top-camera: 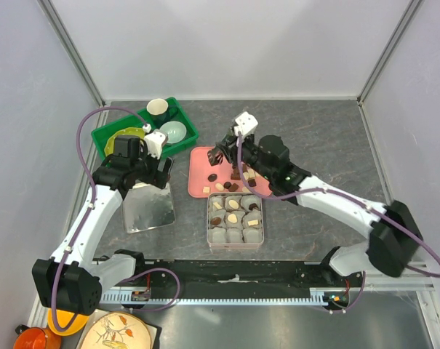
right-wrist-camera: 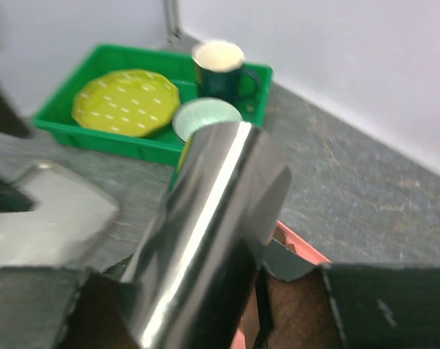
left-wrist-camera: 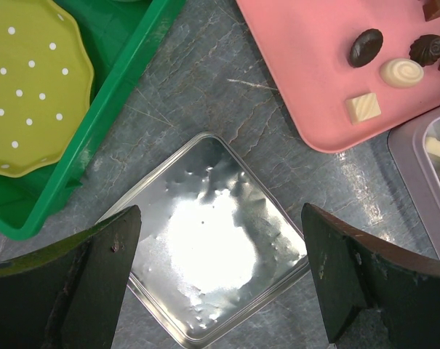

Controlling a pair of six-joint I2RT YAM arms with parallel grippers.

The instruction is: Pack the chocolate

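Pink flat plastic tray (top-camera: 199, 163) lies at the middle of the grey stone-patterned table (top-camera: 314, 138). Several small dark brown and cream-white chocolate pieces (left-wrist-camera: 366, 47) lie loose on it. The left wrist view shows a dark oval, a white swirl, a white square and a further dark piece near one edge.

Just beside the tray, on the near side, stands a square silver tin box (top-camera: 208, 218) lined with grey paper cups (top-camera: 218, 234) in three rows. Chocolate pieces, dark and white, sit in the cups of the two far rows.

The flat silver tin lid (top-camera: 148, 211) lies on the table to the left of the box and apart from it. The left gripper (left-wrist-camera: 220, 218) hangs above this lid, fingers spread wide and touching nothing.

The right gripper (top-camera: 220, 155) is over the pink tray. The right wrist view is blurred. It shows a shiny curved metal strip (right-wrist-camera: 212, 218) rising from between the fingers, and the fingers appear to be clamped on it.

At far left a green rectangular plastic bin (top-camera: 103, 136) holds a yellow dotted scalloped plate (left-wrist-camera: 30, 94), a dark green cup (top-camera: 158, 109) and a pale green bowl (top-camera: 173, 132).
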